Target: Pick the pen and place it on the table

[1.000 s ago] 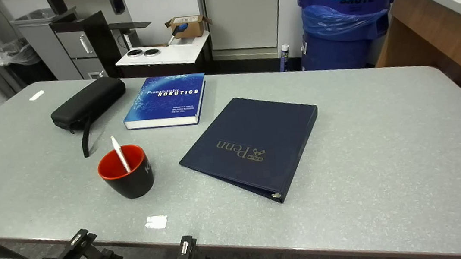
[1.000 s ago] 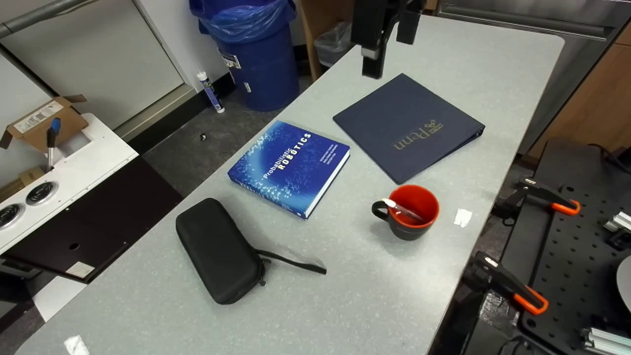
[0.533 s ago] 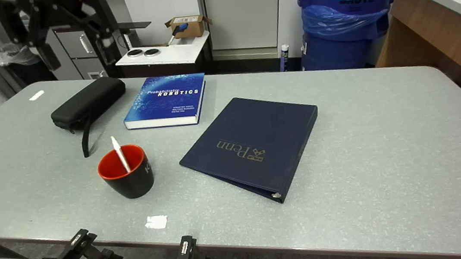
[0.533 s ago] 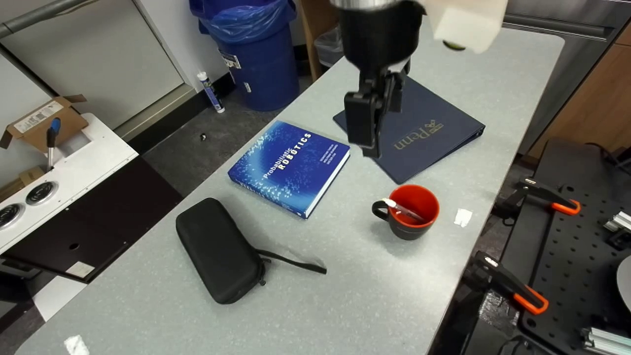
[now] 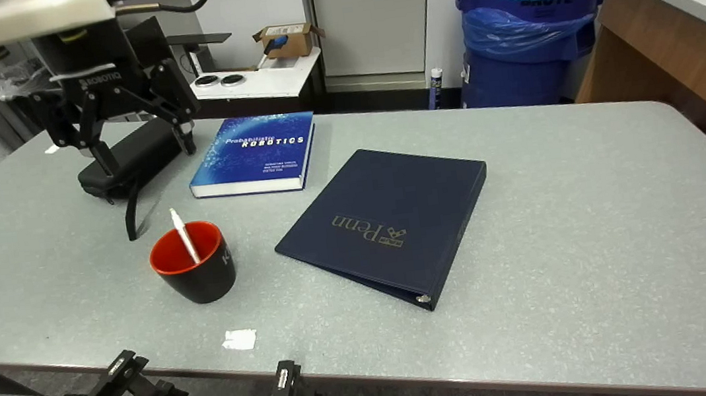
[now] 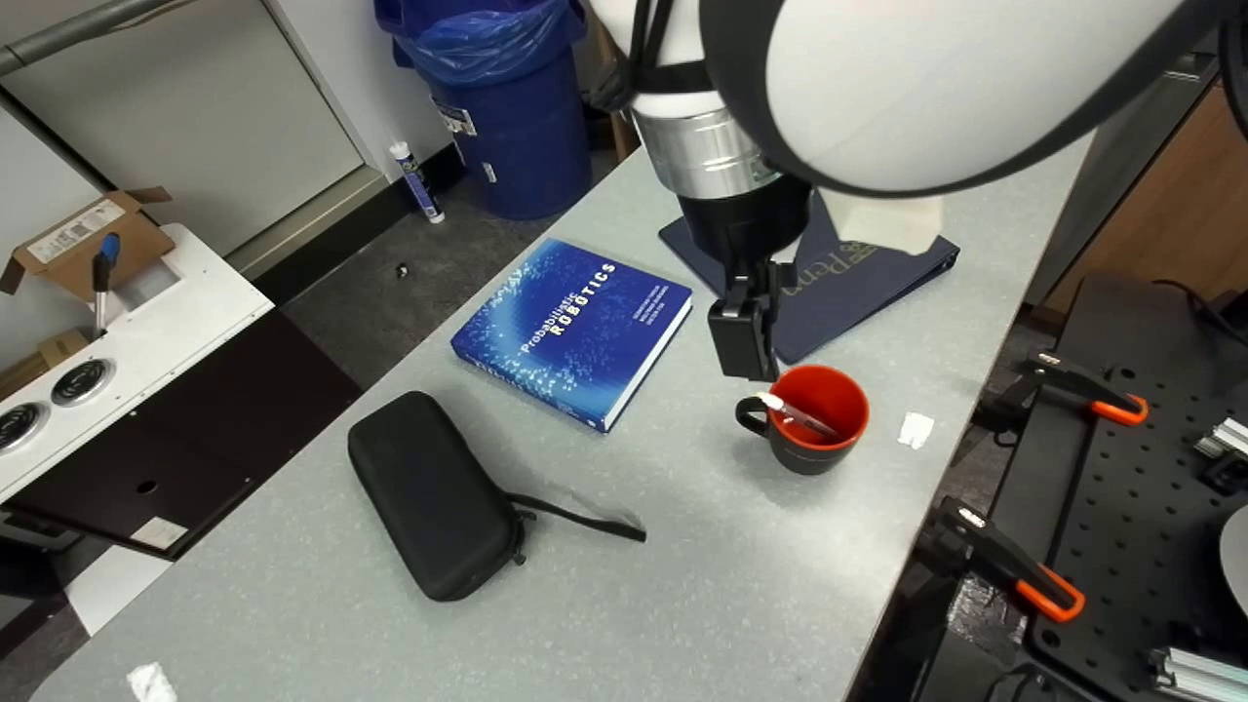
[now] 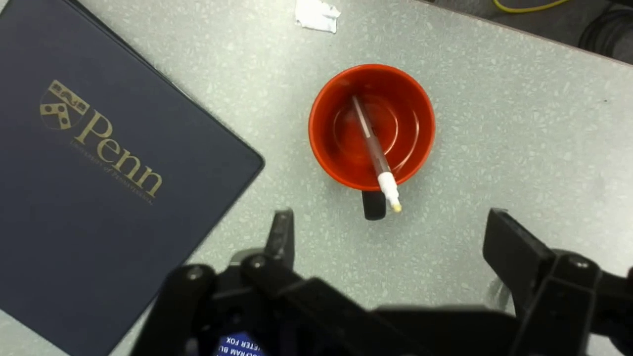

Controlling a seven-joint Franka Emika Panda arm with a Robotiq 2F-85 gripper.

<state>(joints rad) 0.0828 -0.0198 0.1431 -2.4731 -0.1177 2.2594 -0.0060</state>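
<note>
The pen (image 5: 184, 236) is thin and whitish. It leans inside a black cup with a red inside (image 5: 205, 286), its white tip above the rim. Both also show in the other views: pen (image 6: 801, 417) and cup (image 6: 817, 458), and in the wrist view pen (image 7: 377, 153) and cup (image 7: 341, 165). In the wrist view the pen tip sticks out over the cup's handle. The cup stands upright on the grey speckled table (image 5: 570, 233). My gripper (image 5: 149, 156) is open and empty, above the table and apart from the pen. In the wrist view its fingertips (image 7: 389, 216) are wide apart.
A navy Penn binder (image 5: 389, 220) and a blue book (image 5: 258, 152) lie near the cup. A black case with a strap (image 6: 439, 497) lies on the table too. Clamps with orange handles (image 6: 1048, 595) sit beyond the table edge. A white tape piece (image 5: 239, 339) is near the cup.
The arm has come further into view. My gripper has moved down and closer to the cup, staying open. The pen, cup, binder, book and case have not moved.
</note>
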